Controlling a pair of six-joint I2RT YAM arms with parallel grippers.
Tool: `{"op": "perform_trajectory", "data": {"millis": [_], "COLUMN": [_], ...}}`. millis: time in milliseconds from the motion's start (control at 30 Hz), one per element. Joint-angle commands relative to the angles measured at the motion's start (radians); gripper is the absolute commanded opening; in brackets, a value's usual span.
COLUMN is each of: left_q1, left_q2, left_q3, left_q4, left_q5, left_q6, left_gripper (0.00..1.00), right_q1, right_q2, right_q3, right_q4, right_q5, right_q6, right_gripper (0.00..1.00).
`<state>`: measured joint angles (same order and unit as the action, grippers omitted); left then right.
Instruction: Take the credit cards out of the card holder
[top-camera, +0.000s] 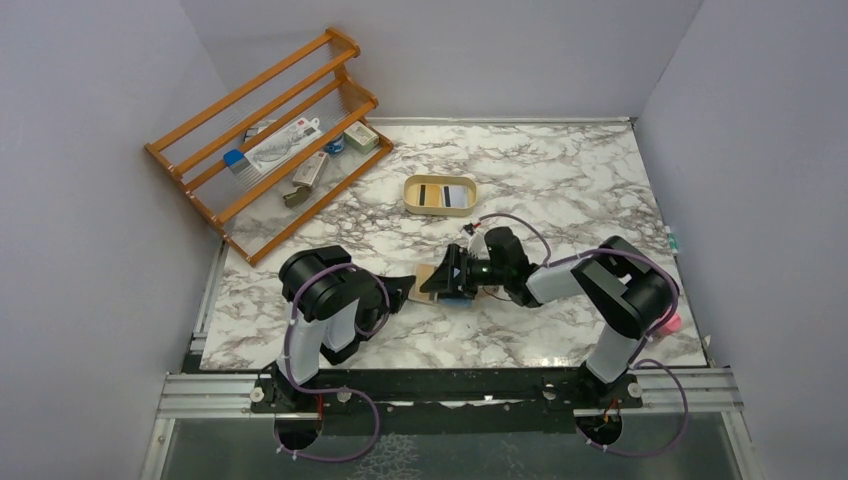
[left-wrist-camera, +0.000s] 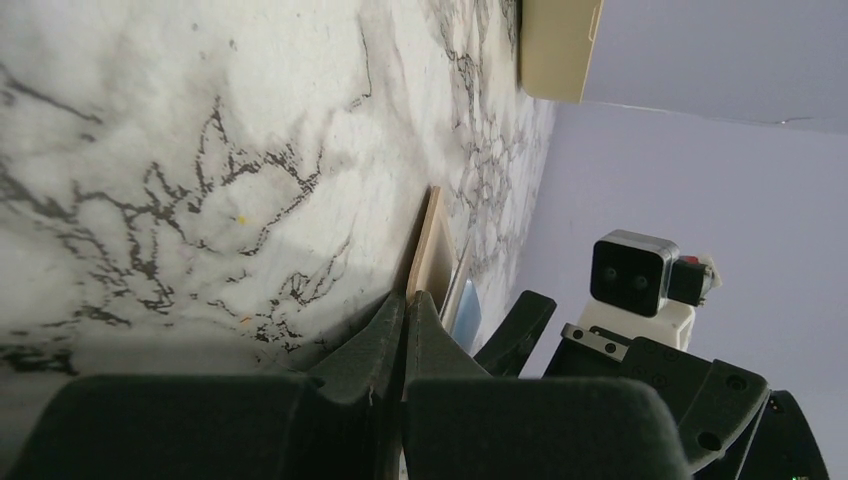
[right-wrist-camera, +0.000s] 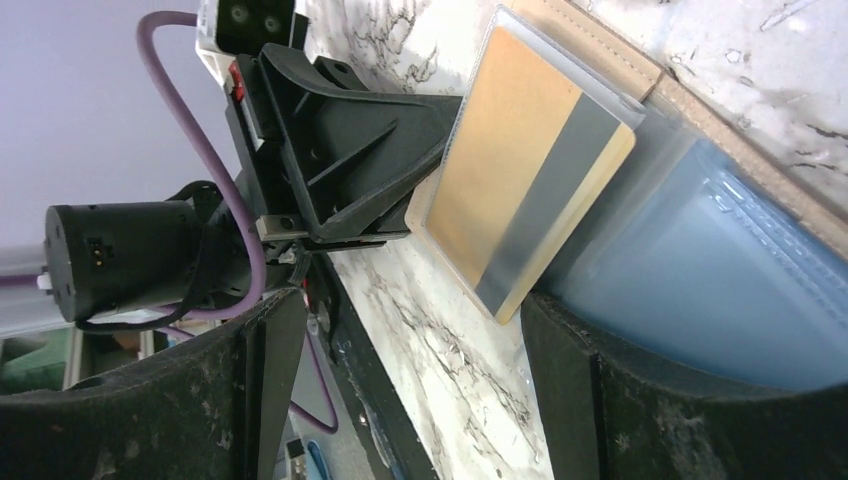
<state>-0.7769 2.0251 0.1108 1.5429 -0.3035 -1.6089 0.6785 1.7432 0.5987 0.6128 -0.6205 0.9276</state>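
Pinching the flat tan card holder (left-wrist-camera: 432, 250) is left gripper (left-wrist-camera: 408, 302); right gripper (right-wrist-camera: 415, 320) spread.

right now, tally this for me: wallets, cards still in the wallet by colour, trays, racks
wallet: 1
yellowish card in the wallet: 1
blue card in the wallet: 1
tray: 1
wooden rack: 1
total: 5
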Motion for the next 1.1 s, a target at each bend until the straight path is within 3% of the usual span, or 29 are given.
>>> {"op": "perform_trajectory", "data": {"millis": [0, 133, 433, 1067], "left_q1": [-0.001, -0.002, -0.001, -0.001], "left_q2": [0.067, 0.058, 0.038, 0.026], "left_q3": [-0.048, -0.054, -0.058, -0.055], "left_q4": [0.247, 0.248, 0.248, 0.249], "left_q5": [0.026, 0.026, 0.029, 0.034], "left_q6": [0.070, 0.081, 0.110, 0.166], "left_gripper": [0.00, 0.00, 0.00, 0.00], "right_q1": [0.022, 0.020, 0.020, 0.020], "right_q2": [0.034, 0.039, 0.060, 0.052], "right_q3": [-0.065, -0.137, -0.173, 0.143], "right_q4": [0.295, 0.500, 0.736, -0.104], "right_q5": [-0.072, -0.034, -0.014, 0.043], "right_q6": [0.156, 0.247, 0.313, -0.001], "right_gripper": [0.84, 0.83, 0.83, 0.82]}}
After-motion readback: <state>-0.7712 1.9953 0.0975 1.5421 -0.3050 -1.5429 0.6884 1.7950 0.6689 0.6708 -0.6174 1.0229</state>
